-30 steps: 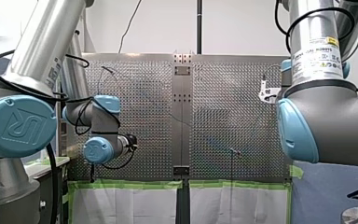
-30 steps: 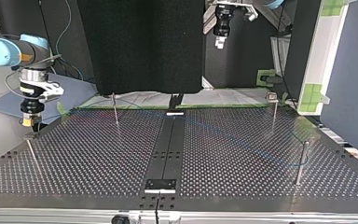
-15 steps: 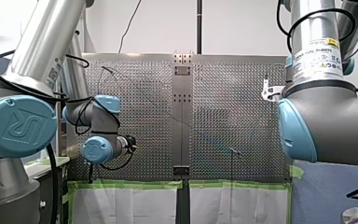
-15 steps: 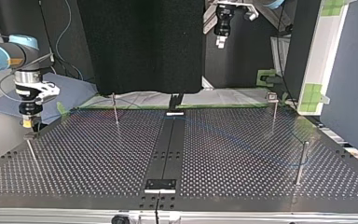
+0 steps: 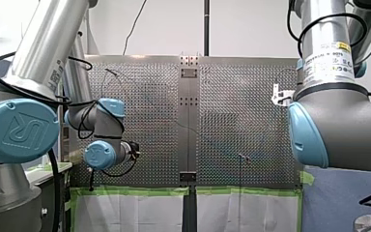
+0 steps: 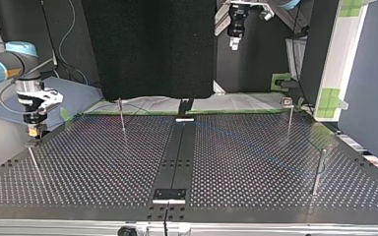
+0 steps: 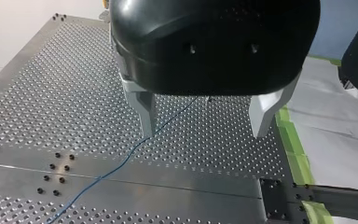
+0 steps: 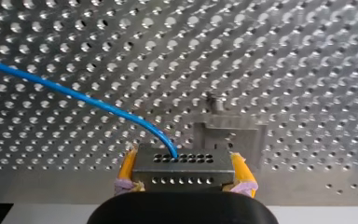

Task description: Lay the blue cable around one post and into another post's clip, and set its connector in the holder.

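- The right tool (image 8: 184, 173) is clamped on the connector (image 8: 184, 162). Its yellow pads (image 8: 128, 169) press the two short ends of the metal block.
- The blue cable (image 8: 74, 95) leaves the connector's holed face and arcs away low over the perforated surface (image 8: 307, 56).
- The holder (image 8: 228, 133) lies straight ahead of that tool, just beyond the connector and a little off toward one pad. Block and holder look nearly parallel along their long axes, so I would expect a short sideways nudge and then a push forward.
- The right arm is plainly the nearer one. In the top view its wrist hangs vertical, tool down, over the surface's left edge and just above the thin post (image 6: 34, 160) there.
- The left tool (image 7: 205, 119) is spread wide with nothing between its fingers (image 7: 147, 112). It is held high above the surface's far edge in the top view, well apart from the holder.
- Under the left tool the cable runs slack and slanting across the surface, passing beside one finger without touching it.
- I cannot tell from here whether the cable already rounds a post or sits in a clip.
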